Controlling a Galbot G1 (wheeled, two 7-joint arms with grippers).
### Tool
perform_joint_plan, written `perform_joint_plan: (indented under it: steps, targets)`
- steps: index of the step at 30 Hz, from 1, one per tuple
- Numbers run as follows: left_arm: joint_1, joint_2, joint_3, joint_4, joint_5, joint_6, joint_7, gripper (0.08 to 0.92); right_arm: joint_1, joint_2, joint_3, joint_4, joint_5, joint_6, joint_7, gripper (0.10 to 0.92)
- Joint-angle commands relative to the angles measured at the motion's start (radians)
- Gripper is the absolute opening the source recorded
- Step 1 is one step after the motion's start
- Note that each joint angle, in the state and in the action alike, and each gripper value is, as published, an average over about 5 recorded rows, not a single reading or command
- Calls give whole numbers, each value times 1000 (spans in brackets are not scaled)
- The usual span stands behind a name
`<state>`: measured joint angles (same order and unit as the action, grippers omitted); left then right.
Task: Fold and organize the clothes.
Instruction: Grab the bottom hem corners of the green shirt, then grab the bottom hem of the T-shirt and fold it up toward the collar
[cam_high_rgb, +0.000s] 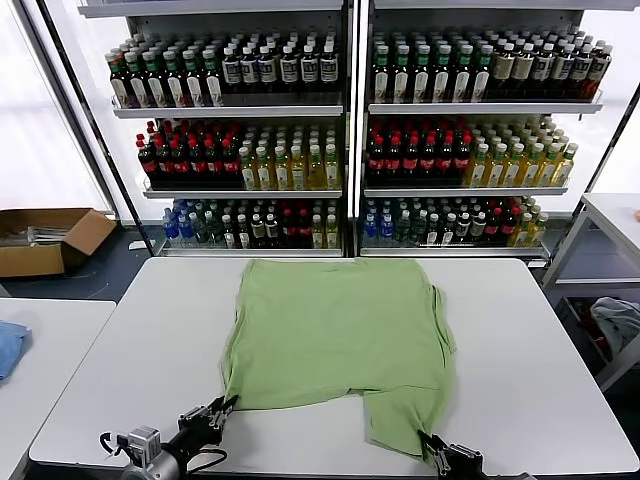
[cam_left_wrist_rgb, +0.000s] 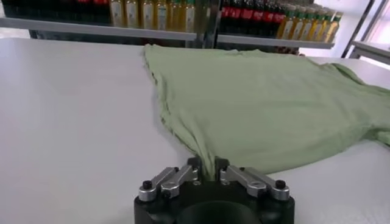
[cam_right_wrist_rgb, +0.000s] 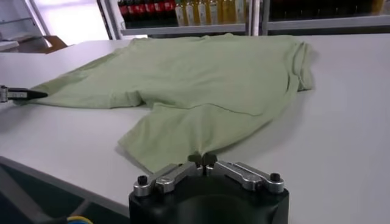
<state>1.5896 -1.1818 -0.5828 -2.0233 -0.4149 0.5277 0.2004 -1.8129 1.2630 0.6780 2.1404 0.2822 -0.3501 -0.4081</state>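
White table (cam_high_rgb: 120, 380) in front of the drink shelves (cam_high_rgb: 340, 130): green shirt (cam_high_rgb: 340, 330) lies flat, stretching away from me, my left gripper (cam_high_rgb: 222, 408) pinching its near-left corner, right gripper (cam_high_rgb: 437, 448) clamped on the near-right flap, so both lift forward.

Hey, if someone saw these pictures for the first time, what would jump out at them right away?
A light green shirt lies spread across the middle of the white table. Both grippers pinch its near edge: the left gripper on one corner, the right gripper on the flap that reaches closest to the robot. Behind the table, shelves of colourful bottles fill the background.
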Motion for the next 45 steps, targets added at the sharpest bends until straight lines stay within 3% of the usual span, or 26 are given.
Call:
perform_joint_plan:
  steps: [1,15,22,29,39,45]
  targets:
    - [26,-7,-9,-67,-4,-6,-9,134,-15,0,20,23,61,74,-43,106]
    - [172,-10,-100,-288,47,21,-10,102,-201,-60,186,135,149,128,-216,106]
    - [251,-11,-126,-360,59,45,-11,103,-258,-65,196,209,233,135,-203,106]
    - [100,18,-107,-310,-26,51,-49,102,-26,-73,159,177,412,98,-11,106]
    - [-147,171,-85,-132,-357,51,-125,102,262,-144,77,22,467,49,118,106]
    - [-274,202,-25,15,-421,51,-122,102,470,-175,-40,-121,462,17,175,106]
